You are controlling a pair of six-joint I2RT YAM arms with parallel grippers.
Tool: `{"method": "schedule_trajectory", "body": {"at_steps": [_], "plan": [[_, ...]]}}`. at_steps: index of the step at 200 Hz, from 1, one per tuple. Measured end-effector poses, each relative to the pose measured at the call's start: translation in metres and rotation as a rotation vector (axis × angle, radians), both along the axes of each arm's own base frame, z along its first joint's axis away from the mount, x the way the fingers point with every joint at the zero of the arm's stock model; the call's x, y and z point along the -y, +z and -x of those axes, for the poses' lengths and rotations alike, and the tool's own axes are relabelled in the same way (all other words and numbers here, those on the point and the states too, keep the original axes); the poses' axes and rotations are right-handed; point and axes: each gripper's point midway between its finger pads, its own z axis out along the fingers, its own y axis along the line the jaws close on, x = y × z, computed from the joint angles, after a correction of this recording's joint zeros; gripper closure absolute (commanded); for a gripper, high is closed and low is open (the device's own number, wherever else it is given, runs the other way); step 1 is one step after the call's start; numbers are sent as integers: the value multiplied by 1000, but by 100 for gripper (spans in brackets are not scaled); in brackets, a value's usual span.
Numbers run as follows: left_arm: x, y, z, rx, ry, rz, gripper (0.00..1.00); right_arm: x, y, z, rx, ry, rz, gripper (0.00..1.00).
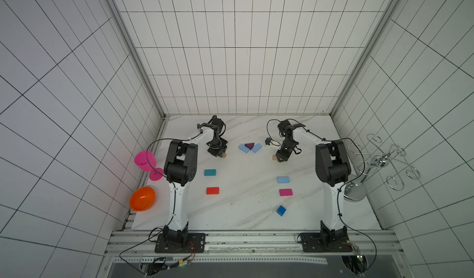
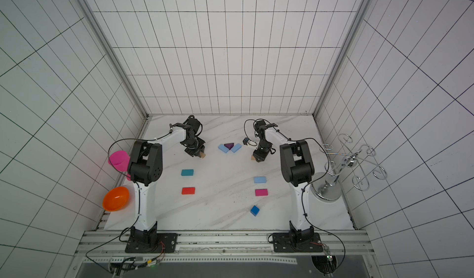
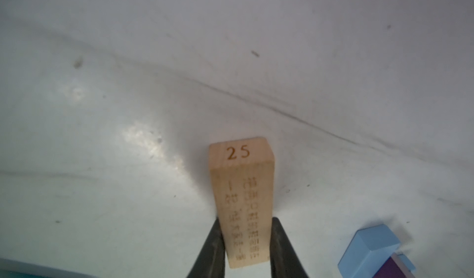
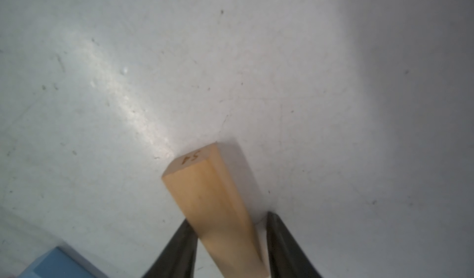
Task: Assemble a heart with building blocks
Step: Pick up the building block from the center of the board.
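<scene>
The purple triangle [image 1: 249, 145] touches two light blue blocks [image 1: 244, 148] that flank it. To the triangle's left, the left gripper [image 3: 246, 222] is clamped on a tan block [image 3: 242, 199]. To the triangle's right, the right gripper [image 4: 228, 217] straddles another tan block [image 4: 210, 199]. One finger touches it, and a sliver of gap shows beside the other finger.

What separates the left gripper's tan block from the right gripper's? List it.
The left tan block is stamped 25 with engraved rows; the right tan block reads 54, face plain. The left gripper pinches its block squarely; in the right gripper the block lies skewed, a gap beside one finger. Both are tan bars.
</scene>
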Motion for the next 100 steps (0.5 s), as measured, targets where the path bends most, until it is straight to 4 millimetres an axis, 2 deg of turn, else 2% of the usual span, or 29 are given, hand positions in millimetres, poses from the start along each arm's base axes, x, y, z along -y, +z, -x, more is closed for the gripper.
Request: {"method": "schedule_trajectory", "body": {"at_steps": [30, 74, 100], "plan": [[2, 0, 3, 23, -185, -14, 79, -4, 2, 1, -6, -4, -25, 84], [3, 2, 14, 69, -478, -71, 79, -10, 5, 3, -8, -42, -46, 93], [0, 3, 25, 67, -648, -123, 76, -22, 22, 5, 47, -86, -68, 96]]}}
